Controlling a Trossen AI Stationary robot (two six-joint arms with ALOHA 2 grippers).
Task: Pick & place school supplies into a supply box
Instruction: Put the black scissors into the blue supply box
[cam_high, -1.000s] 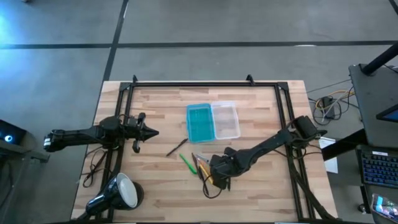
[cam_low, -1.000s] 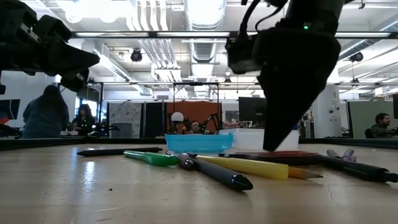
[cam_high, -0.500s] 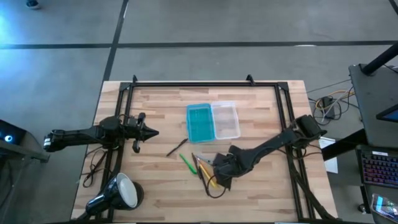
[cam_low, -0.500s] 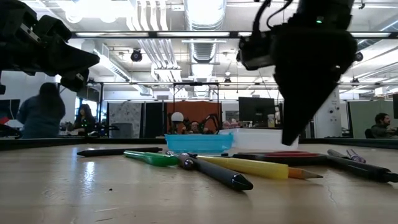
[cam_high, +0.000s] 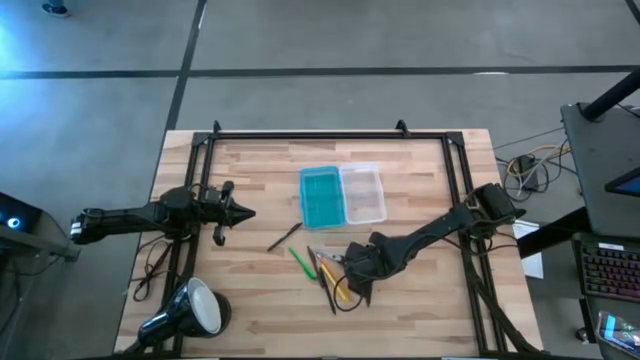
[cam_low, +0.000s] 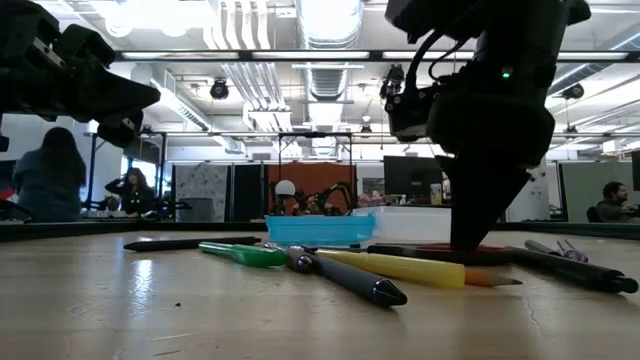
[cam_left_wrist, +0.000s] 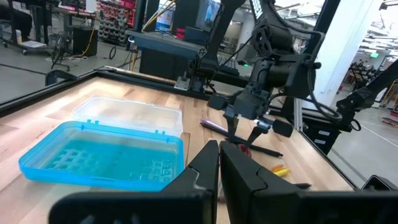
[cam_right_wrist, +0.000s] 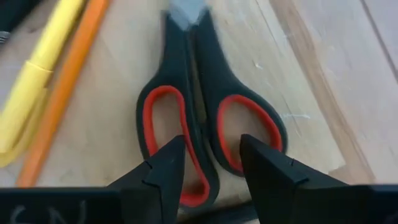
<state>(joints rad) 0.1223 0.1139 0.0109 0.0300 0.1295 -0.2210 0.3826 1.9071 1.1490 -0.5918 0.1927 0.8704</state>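
Observation:
The red-handled scissors (cam_right_wrist: 199, 118) lie flat on the table among the pens and pencils. My right gripper (cam_right_wrist: 211, 155) is open and low over them, one finger over each handle loop; it also shows in the high view (cam_high: 354, 290) and low view (cam_low: 470, 240). A green pen (cam_high: 302, 263), yellow and orange pencils (cam_high: 328, 270) and a dark pen (cam_high: 285, 236) lie beside it. The supply box lies open, turquoise lid (cam_high: 322, 197) beside clear tray (cam_high: 362, 193). My left gripper (cam_high: 245, 213) is shut and hovers over the table's left side. My right gripper comes at the scissors' handle end (cam_right_wrist: 186, 143) from above, pointing down, with a finger (cam_right_wrist: 163, 163) over the left loop and the other over the right loop. Whether the fingers touch the handles cannot be told. The scissors lie flat on the table.
A black-and-white round lamp (cam_high: 195, 310) lies at the table's near left corner. A dark frame (cam_high: 330, 135) runs along the far edge and both sides. Bare wood lies between the left gripper and the box. People sit in the room beyond the table.
My right gripper has shifted a little sideways over the pile of supplies and then come down until its fingertips stand at the scissors on the table. The supplies and the box have stayed where they were.

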